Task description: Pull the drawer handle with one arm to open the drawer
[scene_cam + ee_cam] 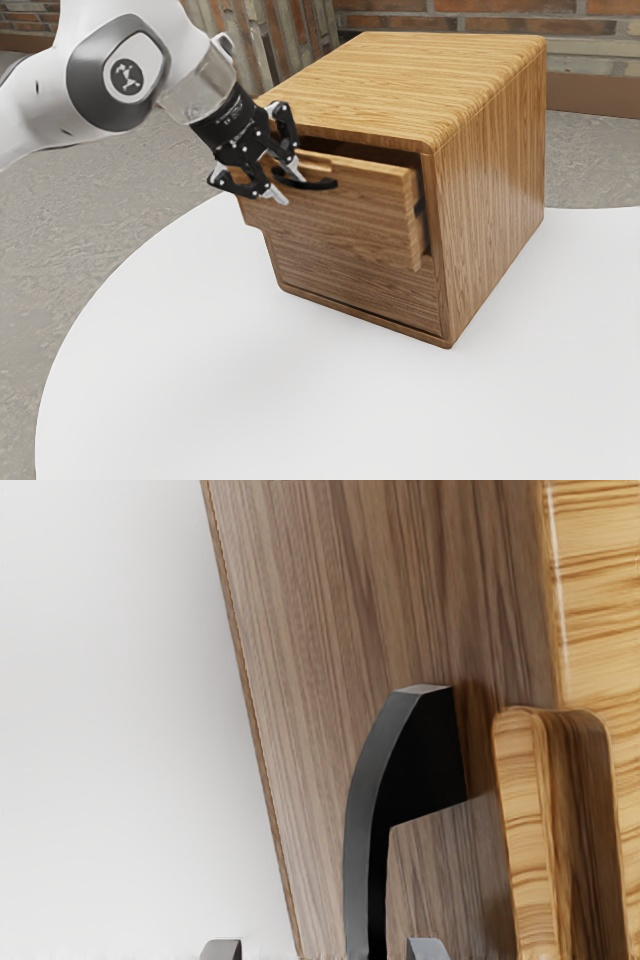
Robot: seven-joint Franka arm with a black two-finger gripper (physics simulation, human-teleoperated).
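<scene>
One stiff black handle [312, 184] is sitting inside your wide, unclamped pincer [289, 186]; you should be hooking its middle, the drawer [340, 225] probably sliding lightly.

On the white tabletop [300, 400] stands a wooden cabinet [480, 150] whose drawer [340, 215] sits partly pulled out, while the black gripper [283, 172], reaching in from the exterior view's left, sets its spread fingers [285, 135] either side of the black handle [315, 184].
</scene>
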